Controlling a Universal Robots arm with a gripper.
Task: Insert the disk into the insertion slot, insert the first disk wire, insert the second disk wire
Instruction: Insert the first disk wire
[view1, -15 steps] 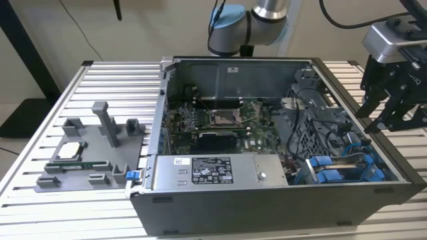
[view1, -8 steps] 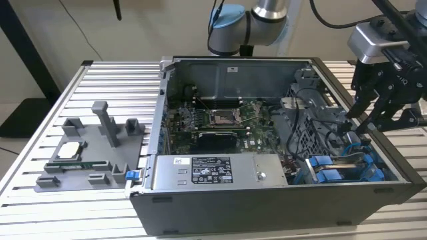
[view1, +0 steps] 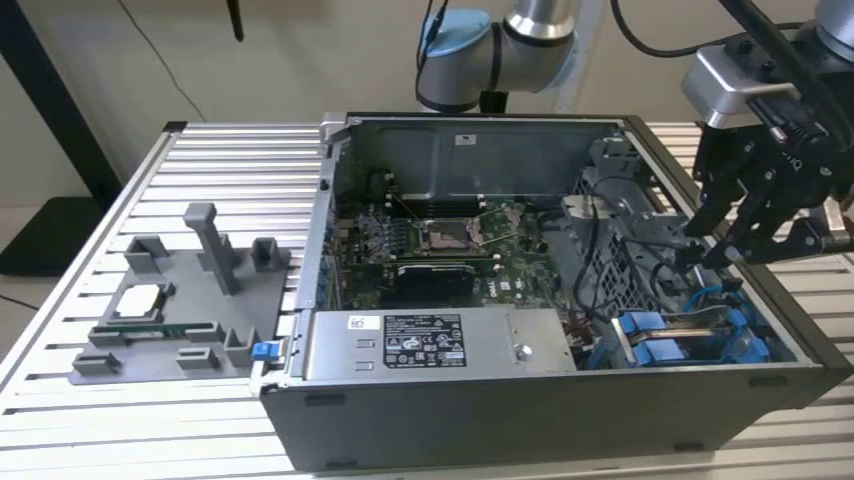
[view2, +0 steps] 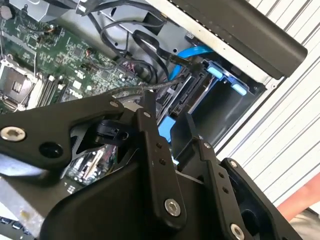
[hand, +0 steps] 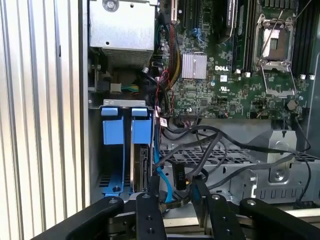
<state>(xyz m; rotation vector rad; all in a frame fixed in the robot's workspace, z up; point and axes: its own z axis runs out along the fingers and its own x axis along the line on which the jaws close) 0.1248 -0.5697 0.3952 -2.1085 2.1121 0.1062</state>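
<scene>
Currently, a desktop PC case (view1: 534, 410) lies open on a slatted metal table (view1: 80, 420). The robot's gripper (view1: 714, 250) hangs at centre right of the exterior view, over the drive-bay corner.

Step in hand, as I judge it: wiring, not disk insertion. The disk (hand: 142, 167) looks already seated edge-on in the insertion slot (view1: 687, 340), lower right of the exterior view, w/ its blue carrier tab (hand: 141, 131) at the bay mouth. I can't confirm it's fully home.

In the first wrist view the gripper's two black fingers (hand: 149, 210) stand partly spread, w/ a clear gap btwn them. A black cable connector (hand: 179, 175) and a blue data cable (hand: 162, 177) sit just beyond the tips. Nothing is plainly pinched, and contact can't be told.

This step calls for gripping a connector squarely and lining it up w/ the port on the disk's end, w/o snagging the loose black wires (hand: 235, 150) nearby.
</scene>
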